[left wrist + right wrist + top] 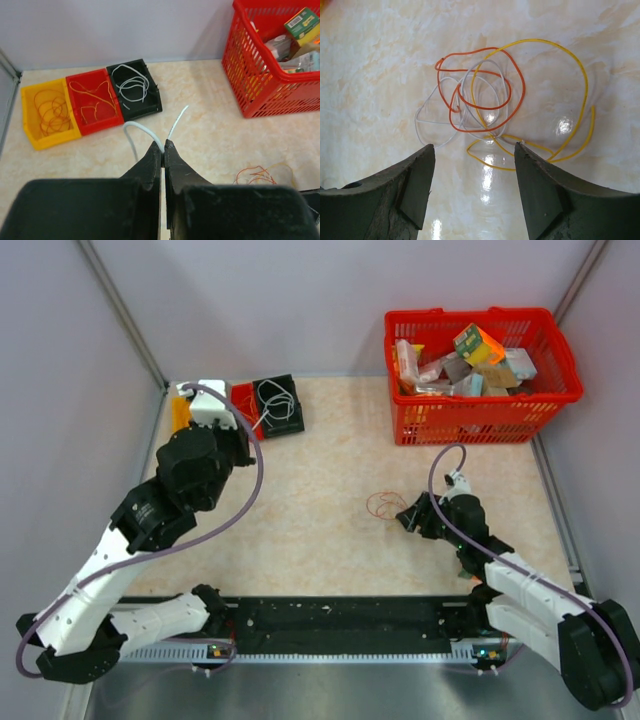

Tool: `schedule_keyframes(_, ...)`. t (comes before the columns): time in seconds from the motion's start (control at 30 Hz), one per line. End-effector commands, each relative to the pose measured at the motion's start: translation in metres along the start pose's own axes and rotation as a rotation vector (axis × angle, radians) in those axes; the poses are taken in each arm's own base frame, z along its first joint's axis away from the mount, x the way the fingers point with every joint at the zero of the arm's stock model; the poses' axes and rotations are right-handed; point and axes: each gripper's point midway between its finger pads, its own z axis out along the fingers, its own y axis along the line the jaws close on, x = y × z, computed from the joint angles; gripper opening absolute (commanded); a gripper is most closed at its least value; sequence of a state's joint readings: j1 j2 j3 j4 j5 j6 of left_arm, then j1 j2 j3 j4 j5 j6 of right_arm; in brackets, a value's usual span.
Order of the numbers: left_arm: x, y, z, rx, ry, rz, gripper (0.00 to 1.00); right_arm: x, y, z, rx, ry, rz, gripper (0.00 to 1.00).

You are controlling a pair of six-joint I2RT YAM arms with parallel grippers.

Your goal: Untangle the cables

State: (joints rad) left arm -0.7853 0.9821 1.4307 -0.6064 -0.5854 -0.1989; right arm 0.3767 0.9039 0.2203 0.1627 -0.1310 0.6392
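Overall, the table [320, 540] has a pale marbled top, and a red basket [470, 425] of assorted packaged goods occupies its far right corner. The left arm [150, 520] reaches from the near edge toward the far left corner; the right arm [525, 590] reaches toward the middle of the right half. Three small bins stand side by side at the far left corner: a yellow bin [50, 142] outermost, a red bin [102, 127] in the middle, a black bin [146, 112] innermost. The yellow bin contains an orange coil [50, 110], the red bin a yellowish cord [89, 93], and the black bin a white coil [131, 84]. The left gripper [164, 145] is just on the near side of the bins, its jaws pressed together on a white cable [145, 129] that arches out beside the fingertips; whether this cable touches the table cannot be determined. The right gripper [473, 150] is spread wide, holds nothing, and is poised just short of the tangle of cables [382, 504], which lies on the right half of the table, well apart from the basket. In that tangle an orange cable [522, 85], a yellow cable [536, 40] and a thin white strand [418, 120] overlap in interlocked loops.
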Motion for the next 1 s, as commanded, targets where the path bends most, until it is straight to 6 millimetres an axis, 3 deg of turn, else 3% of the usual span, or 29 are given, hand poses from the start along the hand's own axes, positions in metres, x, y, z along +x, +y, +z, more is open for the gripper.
schedule_keyframes(0.0,-0.004,0.016,-0.006,-0.069,-0.074,-0.113,0.00,-0.008,0.003,-0.001,-0.022,-0.041,-0.012,0.64)
schedule_keyframes(0.27,0.078,0.008,0.031,-0.115,0.109,-0.106,0.00,-0.007,0.003,-0.001,-0.026,-0.043,-0.006,0.64)
schedule_keyframes(0.4,0.157,-0.011,0.065,-0.042,0.332,-0.114,0.00,-0.006,0.004,0.000,-0.032,-0.042,-0.006,0.64)
schedule_keyframes(0.5,0.218,-0.010,0.090,-0.052,0.541,-0.187,0.00,-0.006,0.003,0.000,-0.032,-0.039,-0.006,0.64)
schedule_keyframes(0.6,0.265,-0.002,0.107,-0.092,0.709,-0.192,0.00,-0.006,0.004,0.000,-0.035,-0.038,-0.006,0.64)
schedule_keyframes(0.8,0.308,0.001,0.131,-0.112,0.809,-0.196,0.00,-0.004,0.003,0.000,-0.038,-0.034,-0.006,0.64)
schedule_keyframes(0.97,0.327,0.003,0.146,-0.118,0.830,-0.188,0.14,-0.002,0.004,0.001,-0.041,-0.026,-0.007,0.64)
